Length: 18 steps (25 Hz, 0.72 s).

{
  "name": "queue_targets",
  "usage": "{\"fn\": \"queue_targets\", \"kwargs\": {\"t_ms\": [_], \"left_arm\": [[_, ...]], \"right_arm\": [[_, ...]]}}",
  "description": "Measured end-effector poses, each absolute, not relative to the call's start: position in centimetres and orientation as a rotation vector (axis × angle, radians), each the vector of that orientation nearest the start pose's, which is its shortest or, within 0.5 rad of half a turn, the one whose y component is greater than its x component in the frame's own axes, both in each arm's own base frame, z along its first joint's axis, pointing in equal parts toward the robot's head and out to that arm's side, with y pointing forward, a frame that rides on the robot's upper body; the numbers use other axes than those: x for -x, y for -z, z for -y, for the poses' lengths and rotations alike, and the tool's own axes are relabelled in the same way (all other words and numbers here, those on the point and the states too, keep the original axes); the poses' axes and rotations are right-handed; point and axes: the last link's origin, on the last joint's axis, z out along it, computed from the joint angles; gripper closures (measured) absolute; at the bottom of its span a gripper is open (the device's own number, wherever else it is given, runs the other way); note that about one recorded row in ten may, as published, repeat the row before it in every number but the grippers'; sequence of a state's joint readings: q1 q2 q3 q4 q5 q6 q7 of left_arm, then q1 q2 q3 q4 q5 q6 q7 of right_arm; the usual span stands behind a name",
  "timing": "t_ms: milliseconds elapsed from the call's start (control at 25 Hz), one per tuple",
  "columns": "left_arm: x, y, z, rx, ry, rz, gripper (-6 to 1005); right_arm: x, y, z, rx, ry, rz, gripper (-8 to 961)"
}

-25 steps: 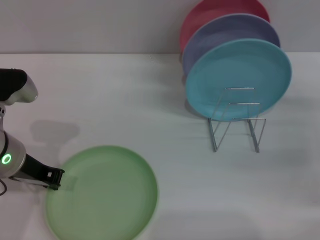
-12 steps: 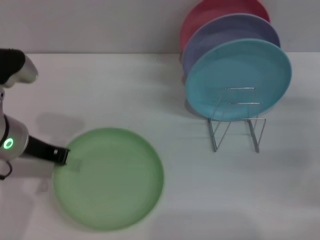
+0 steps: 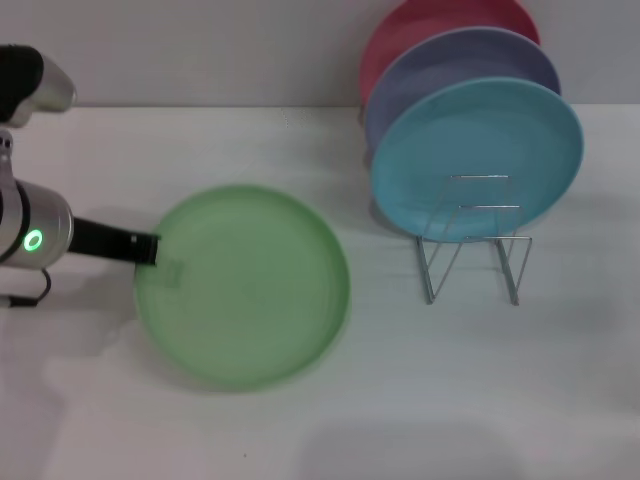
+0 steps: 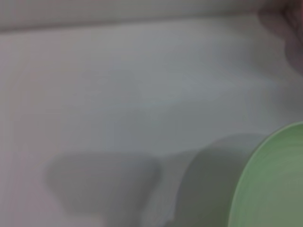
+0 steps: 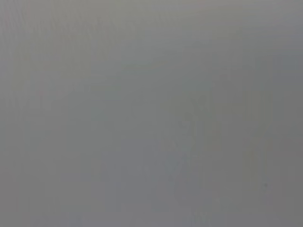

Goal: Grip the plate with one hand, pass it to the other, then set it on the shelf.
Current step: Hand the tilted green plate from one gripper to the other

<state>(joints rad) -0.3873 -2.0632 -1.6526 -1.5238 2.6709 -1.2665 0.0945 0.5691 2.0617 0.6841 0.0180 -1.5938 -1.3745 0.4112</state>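
The pale green plate (image 3: 243,285) hangs above the white table, left of centre in the head view, its shadow below it. My left gripper (image 3: 152,252) is shut on the plate's left rim, the arm reaching in from the left edge. The left wrist view shows a curved slice of the green plate (image 4: 272,184) over the table. The silver wire shelf (image 3: 474,245) stands to the right, its front slots bare. My right gripper is out of view; its wrist view shows only flat grey.
Three plates stand upright in the shelf's rear slots: light blue (image 3: 478,158) in front, lavender (image 3: 455,65) behind it, red (image 3: 430,22) at the back. White table (image 3: 400,400) spreads in front and to the right.
My left gripper has lifted the green plate off the table near the front and carried it up and rightward toward the middle.
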Motion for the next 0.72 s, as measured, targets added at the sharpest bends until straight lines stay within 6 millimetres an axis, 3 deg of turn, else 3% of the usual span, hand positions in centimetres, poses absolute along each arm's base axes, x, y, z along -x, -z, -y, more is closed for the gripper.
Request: {"fn": "queue_targets", "kwargs": {"t_ms": [400, 720], "left_arm": [[19.9, -3.3, -37.8, 2.003, 0.165, 1.115, 965], [21.0, -4.0, -38.4, 1.847, 0.429, 0.978, 965]], "right_arm": [[-34.1, -8.2, -35.1, 1.013, -1.012, -0.605, 288], [-34.4, -8.2, -35.0, 1.013, -0.996, -0.611, 287]]}}
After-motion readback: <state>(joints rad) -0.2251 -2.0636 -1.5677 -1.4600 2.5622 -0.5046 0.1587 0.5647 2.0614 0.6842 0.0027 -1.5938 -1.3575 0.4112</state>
